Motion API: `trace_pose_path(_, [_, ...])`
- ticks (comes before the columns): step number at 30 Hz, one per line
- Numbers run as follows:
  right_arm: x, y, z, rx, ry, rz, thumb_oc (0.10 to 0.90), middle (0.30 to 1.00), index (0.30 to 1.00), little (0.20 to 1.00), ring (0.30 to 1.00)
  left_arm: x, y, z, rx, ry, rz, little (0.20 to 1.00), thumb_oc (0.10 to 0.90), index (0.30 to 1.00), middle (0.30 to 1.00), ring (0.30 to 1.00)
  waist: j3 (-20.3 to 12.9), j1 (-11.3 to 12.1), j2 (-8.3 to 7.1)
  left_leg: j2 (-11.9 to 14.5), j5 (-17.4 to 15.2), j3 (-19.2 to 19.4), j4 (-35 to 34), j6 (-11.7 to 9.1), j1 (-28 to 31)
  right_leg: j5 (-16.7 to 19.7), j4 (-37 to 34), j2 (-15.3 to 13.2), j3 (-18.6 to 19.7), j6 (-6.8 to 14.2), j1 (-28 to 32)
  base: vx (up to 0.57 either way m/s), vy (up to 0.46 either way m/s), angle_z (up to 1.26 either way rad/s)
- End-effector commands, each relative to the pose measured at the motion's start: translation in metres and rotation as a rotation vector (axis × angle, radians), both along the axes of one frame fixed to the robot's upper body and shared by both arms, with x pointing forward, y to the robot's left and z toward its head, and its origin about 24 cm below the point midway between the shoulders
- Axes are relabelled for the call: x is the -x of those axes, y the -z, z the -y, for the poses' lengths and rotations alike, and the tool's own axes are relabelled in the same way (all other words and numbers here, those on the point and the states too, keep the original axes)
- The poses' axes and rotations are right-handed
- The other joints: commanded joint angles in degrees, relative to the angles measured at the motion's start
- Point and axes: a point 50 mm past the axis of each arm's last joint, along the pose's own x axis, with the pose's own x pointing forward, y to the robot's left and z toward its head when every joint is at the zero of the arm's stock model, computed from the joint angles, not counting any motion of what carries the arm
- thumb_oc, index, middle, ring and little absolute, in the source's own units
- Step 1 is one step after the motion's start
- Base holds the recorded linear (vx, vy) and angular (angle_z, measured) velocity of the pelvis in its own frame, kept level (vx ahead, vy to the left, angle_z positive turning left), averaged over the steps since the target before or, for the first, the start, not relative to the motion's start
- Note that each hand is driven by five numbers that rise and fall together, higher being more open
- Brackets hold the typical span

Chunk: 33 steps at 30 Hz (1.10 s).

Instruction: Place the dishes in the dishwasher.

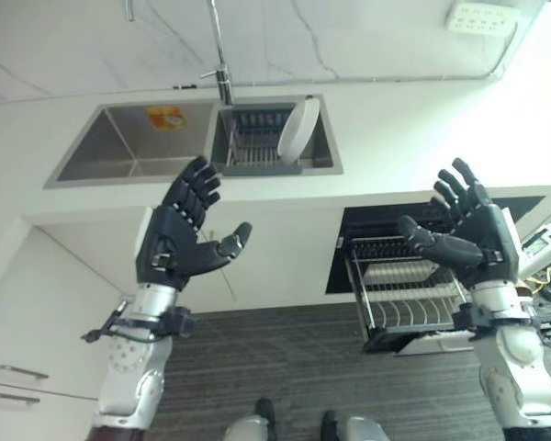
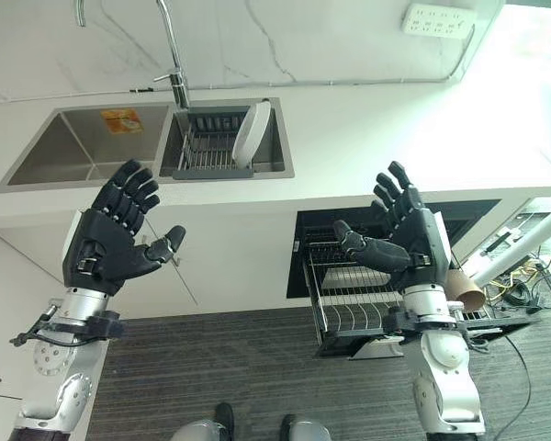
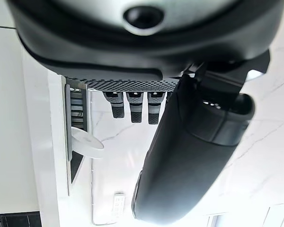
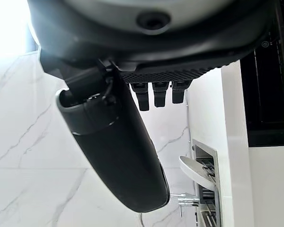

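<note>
A white plate (image 1: 298, 130) stands on edge in a wire rack (image 1: 253, 145) inside the right basin of the steel sink (image 1: 119, 147); the plate (image 2: 251, 133) shows again in the right eye view. Below the counter the dishwasher (image 1: 441, 239) is open, its wire rack (image 1: 413, 303) pulled out. My left hand (image 1: 184, 234) is raised before the counter's front, below the sink, fingers spread and empty. My right hand (image 1: 468, 234) is raised in front of the dishwasher opening, fingers also spread and empty. Both palms face inward.
A tall faucet (image 1: 220, 55) rises behind the sink. A wall socket (image 1: 482, 16) sits on the marble wall at the far right. White drawers with handles (image 1: 18, 372) stand at the left. Dark carpet (image 1: 285, 367) lies in front of the counter.
</note>
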Motion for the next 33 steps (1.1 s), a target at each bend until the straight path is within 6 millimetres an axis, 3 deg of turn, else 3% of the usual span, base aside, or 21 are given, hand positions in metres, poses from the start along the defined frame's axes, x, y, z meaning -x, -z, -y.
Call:
trace_pose_path(1, [0.003,-0.045,0.003,0.073,-0.008,0.243,0.800,0.900,0.900,0.900,0.900,0.010,-0.044,0.005,0.079,0.029,0.307,0.900,0.800,0.900,0.900,0.900,-1.9,-1.6,-2.79,0.7,0.7,3.0,15.3,-2.0,0.8,5.6,-8.4,-1.0,2.7,2.0,2.9,0.03,-0.060,0.02])
trace_pose_path(4, [0.003,-0.042,0.004,0.081,0.000,0.233,0.800,0.900,0.900,0.900,0.900,0.010,-0.041,0.007,0.065,0.031,0.298,0.900,0.800,0.900,0.900,0.900,-1.0,-2.3,-2.15,2.5,2.7,3.2,14.9,-2.6,-1.2,5.9,-8.4,-0.4,2.8,2.1,3.3,0.10,0.042,0.28])
trace_pose_path(5, [0.002,-0.042,0.004,0.081,0.003,0.231,0.800,0.900,0.900,0.900,0.900,0.009,-0.041,0.008,0.063,0.033,0.294,0.900,0.800,0.900,0.900,0.900,-0.7,-2.4,-1.64,3.4,3.7,4.1,10.9,-2.8,-0.9,5.7,-8.4,-0.1,2.8,2.4,3.6,0.18,0.240,0.42])
trace_pose_path(6, [0.000,-0.042,0.004,0.079,0.004,0.226,0.800,0.900,0.900,0.900,0.900,0.009,-0.040,0.009,0.060,0.035,0.290,0.900,0.800,0.900,0.900,0.900,-0.2,-2.1,-0.13,6.3,1.8,4.1,8.0,-2.8,-3.8,5.0,-8.4,0.7,3.0,3.4,4.8,0.31,0.428,0.34])
trace_pose_path(7, [0.003,-0.041,0.006,0.084,0.003,0.221,0.800,0.900,0.900,0.900,0.900,0.012,-0.040,0.007,0.046,0.021,0.298,0.900,0.800,0.900,0.900,0.900,-0.3,-1.5,1.76,8.7,1.8,0.8,8.0,-3.8,-8.4,4.0,-8.4,1.9,3.2,4.0,6.0,0.31,0.435,0.22])
trace_pose_path(10, [0.007,-0.041,0.013,0.066,-0.011,0.213,0.800,0.900,0.900,0.900,0.900,0.017,-0.040,0.003,0.029,-0.008,0.321,0.900,0.800,0.900,0.900,0.900,-0.5,-0.6,2.48,9.2,4.8,-3.3,8.0,-4.8,-11.6,2.2,-8.4,3.0,4.9,4.1,8.1,0.20,0.236,-0.11])
trace_pose_path(11, [0.007,-0.041,0.014,0.067,-0.009,0.212,0.800,0.900,0.900,0.900,0.900,0.017,-0.040,0.003,0.030,-0.011,0.324,0.900,0.800,0.900,0.900,0.900,-0.6,-0.5,2.48,9.3,4.7,-3.3,8.0,-4.8,-11.8,2.0,-8.4,3.0,5.0,4.1,8.3,0.25,0.349,-0.50])
trace_pose_path(12, [0.007,-0.042,0.015,0.059,-0.010,0.218,0.800,0.900,0.900,0.900,0.900,0.016,-0.043,0.002,0.026,-0.020,0.333,0.900,0.800,0.900,0.900,0.900,-1.5,-0.4,2.16,9.5,1.9,-1.6,8.0,-4.3,-11.3,1.4,-8.4,1.5,4.0,5.0,9.1,0.22,0.335,-0.58])
trace_pose_path(18, [0.012,-0.038,0.017,0.020,0.018,0.201,0.800,0.900,0.900,0.900,0.900,0.012,-0.051,0.001,-0.012,-0.015,0.348,0.900,0.800,0.900,0.900,0.900,-3.4,0.2,0.73,7.2,-1.6,0.3,8.0,-2.2,-8.9,1.6,-8.4,-2.7,2.5,8.0,10.9,0.15,0.210,-0.33])
trace_pose_path(21, [0.006,-0.036,0.011,-0.004,0.056,0.174,0.800,0.900,0.900,0.900,0.900,0.007,-0.060,0.005,-0.079,-0.006,0.369,0.900,0.800,0.900,0.900,0.900,-4.0,1.5,-0.11,4.4,-3.2,-1.1,8.0,-0.4,-8.2,2.9,-8.4,-5.1,0.7,9.0,11.9,0.21,0.264,0.10])
trace_pose_path(24, [0.003,-0.039,0.010,-0.018,0.067,0.187,0.800,0.900,0.900,0.900,0.900,0.008,-0.065,0.006,-0.110,0.000,0.386,0.900,0.800,0.900,0.900,0.900,-4.1,2.0,-0.50,2.5,-3.9,-2.7,8.0,0.9,-8.0,4.9,-8.4,-5.0,0.8,9.3,13.0,0.12,0.152,0.19])
trace_pose_path(27, [0.005,-0.039,0.004,-0.002,0.068,0.196,0.800,0.900,0.900,0.900,0.900,0.010,-0.067,0.005,-0.112,0.012,0.410,0.900,0.800,0.900,0.900,0.900,-4.0,1.5,0.33,0.9,-5.3,-5.0,8.0,2.6,-6.6,14.1,-6.9,-3.6,0.4,9.8,13.5,0.15,0.238,0.23])
trace_pose_path(28, [0.006,-0.037,0.003,0.009,0.063,0.192,0.800,0.900,0.900,0.900,0.900,0.011,-0.069,0.006,-0.111,0.016,0.418,0.900,0.800,0.900,0.900,0.900,-3.6,1.3,0.87,0.4,-5.7,-5.8,8.0,3.2,-6.0,15.8,-1.4,-3.2,0.9,9.8,11.7,0.10,0.245,0.31])
trace_pose_path(30, [0.006,-0.035,-0.002,0.007,0.042,0.186,0.800,0.900,0.900,0.900,0.900,0.012,-0.070,0.008,-0.115,0.019,0.431,0.900,0.800,0.900,0.900,0.900,-3.0,0.9,1.61,-0.1,-6.2,-7.0,8.0,3.6,-4.8,16.5,5.1,-2.7,1.6,9.0,7.0,0.10,0.176,0.16])
trace_pose_path(33, [0.005,-0.035,-0.002,-0.019,0.043,0.190,0.800,0.900,0.900,0.900,0.900,0.012,-0.072,0.010,-0.142,0.019,0.436,0.900,0.800,0.900,0.900,0.900,-2.6,0.6,1.48,-0.8,-6.5,-7.4,8.0,3.4,-3.8,14.4,2.5,-1.8,1.0,7.7,3.8,0.17,-0.005,-0.10])
